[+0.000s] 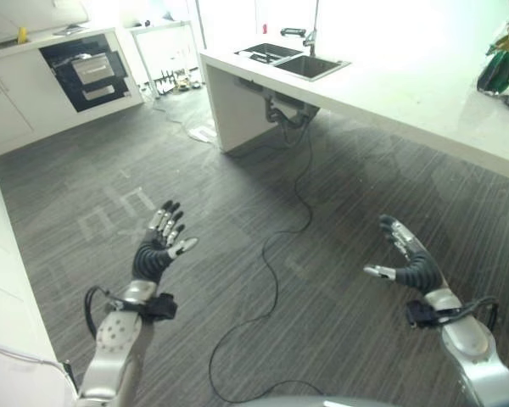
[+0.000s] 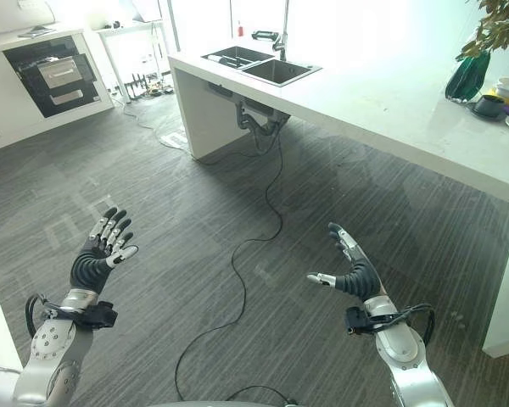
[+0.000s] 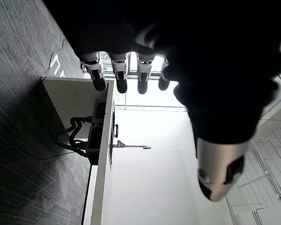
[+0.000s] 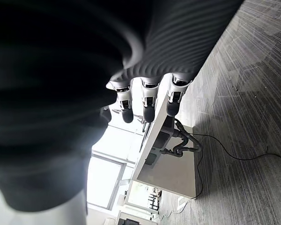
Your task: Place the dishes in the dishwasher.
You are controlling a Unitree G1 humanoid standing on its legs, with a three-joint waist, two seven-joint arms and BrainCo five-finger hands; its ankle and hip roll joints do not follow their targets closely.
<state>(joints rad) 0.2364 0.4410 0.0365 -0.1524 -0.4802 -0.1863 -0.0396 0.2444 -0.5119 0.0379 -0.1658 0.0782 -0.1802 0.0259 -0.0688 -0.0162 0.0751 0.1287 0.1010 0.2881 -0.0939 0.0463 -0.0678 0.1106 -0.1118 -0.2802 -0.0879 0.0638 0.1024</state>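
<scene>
Left hand point(image 1: 157, 246), right hand point(image 2: 356, 271) spread — counter edge point(image 2: 390, 140) beyond.

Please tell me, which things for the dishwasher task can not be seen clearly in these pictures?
- Dishes: cut off by the edge in the right eye view, at the counter's far right beside a green vase; their number and kind cannot be told.
- Sink inside: too far to tell whether it holds anything.
- Dark built-in appliance across the room: too small to tell its kind.
- Left hand and right hand: both open, holding nothing.
</scene>
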